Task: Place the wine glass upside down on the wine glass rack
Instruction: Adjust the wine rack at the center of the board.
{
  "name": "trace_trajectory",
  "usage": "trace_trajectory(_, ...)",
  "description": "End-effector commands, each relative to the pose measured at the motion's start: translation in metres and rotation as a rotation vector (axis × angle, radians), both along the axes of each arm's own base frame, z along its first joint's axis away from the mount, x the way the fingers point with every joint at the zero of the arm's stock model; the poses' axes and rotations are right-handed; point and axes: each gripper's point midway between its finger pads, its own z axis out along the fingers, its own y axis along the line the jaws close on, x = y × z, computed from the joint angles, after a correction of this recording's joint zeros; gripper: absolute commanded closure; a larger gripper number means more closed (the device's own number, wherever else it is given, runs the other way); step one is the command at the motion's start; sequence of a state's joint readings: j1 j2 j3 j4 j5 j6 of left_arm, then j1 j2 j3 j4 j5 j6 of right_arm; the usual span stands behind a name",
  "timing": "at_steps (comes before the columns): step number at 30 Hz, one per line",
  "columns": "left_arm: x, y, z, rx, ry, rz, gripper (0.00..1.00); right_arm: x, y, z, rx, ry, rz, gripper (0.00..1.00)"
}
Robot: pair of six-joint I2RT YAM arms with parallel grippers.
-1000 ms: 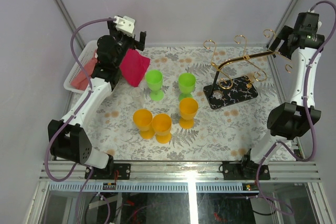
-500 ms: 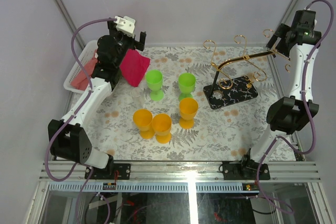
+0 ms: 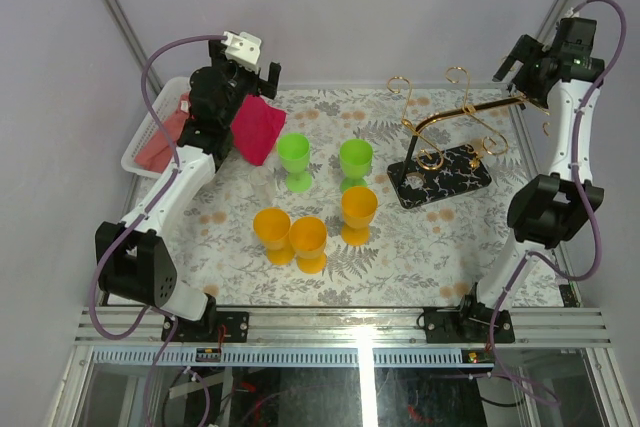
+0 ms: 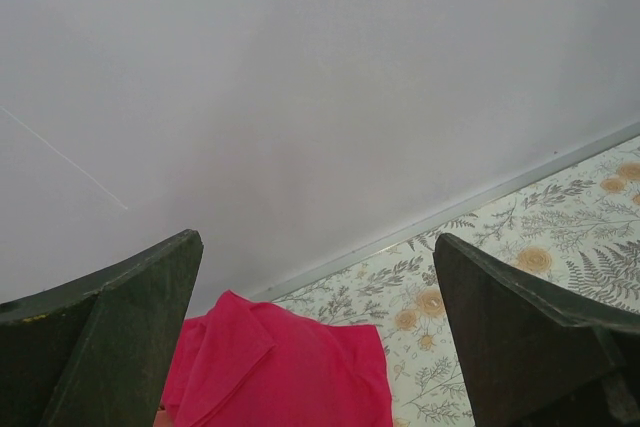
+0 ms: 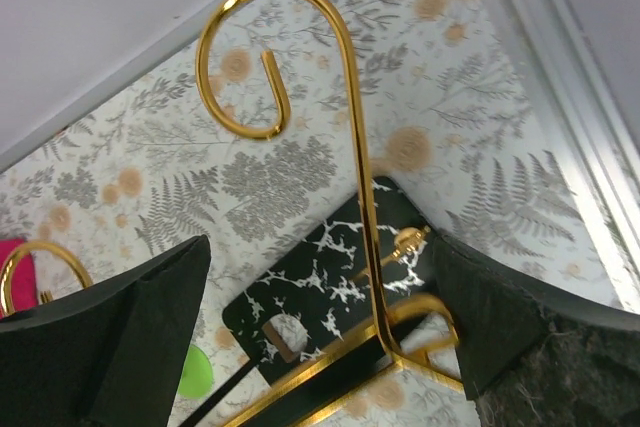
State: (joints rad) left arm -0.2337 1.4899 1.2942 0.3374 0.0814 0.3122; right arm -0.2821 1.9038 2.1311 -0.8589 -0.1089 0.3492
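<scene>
Hovering open, right pincer [image 5: 320,247] above wine glass rack [image 5: 352,77]

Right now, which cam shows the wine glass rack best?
Top external: most of the wine glass rack shows, its right end partly hidden by the right gripper. Right wrist gives one curled arm up close, part of a second, the bar and the base. Left wrist shows none of it, just a red cloth and the wall.

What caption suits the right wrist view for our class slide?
Open black fingers of the right arm frame a curled gold wire hook above the rack's black white-veined square base.
</scene>
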Motion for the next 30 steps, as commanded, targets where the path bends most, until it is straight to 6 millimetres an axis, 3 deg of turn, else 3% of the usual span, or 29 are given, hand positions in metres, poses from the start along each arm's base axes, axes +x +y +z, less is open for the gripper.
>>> trace_trajectory(1, 0.003, 0.006, 0.004, 0.012, -0.019, 0.017, 0.0, 0.033, 0.019, 0.006, 0.083, -0.08, 0.105, 0.01)
trace_trajectory(8, 0.002, 0.007, 0.004, 0.019, -0.016, 0.021, 0.0, 0.062, 0.035, 0.017, 0.147, -0.178, 0.199, 0.01)
trace_trajectory(14, 0.002, 0.007, 0.005, 0.022, -0.016, 0.02, 0.0, 0.074, 0.051, 0.018, 0.166, -0.2, 0.26, 0.0)
trace_trajectory(19, 0.001, 0.008, 0.004, 0.012, -0.016, 0.026, 0.0, 0.06, 0.018, 0.012, 0.016, -0.137, 0.122, 0.0)
trace_trajectory(23, 0.001, 0.013, 0.015, -0.063, -0.036, 0.056, 0.0, 0.041, -0.015, 0.025, -0.139, -0.099, 0.015, 0.01)
trace_trajectory(30, 0.001, 0.014, 0.036, -0.115, -0.054, 0.065, 0.0, 0.029, -0.015, 0.073, -0.158, -0.221, 0.016, 0.01)
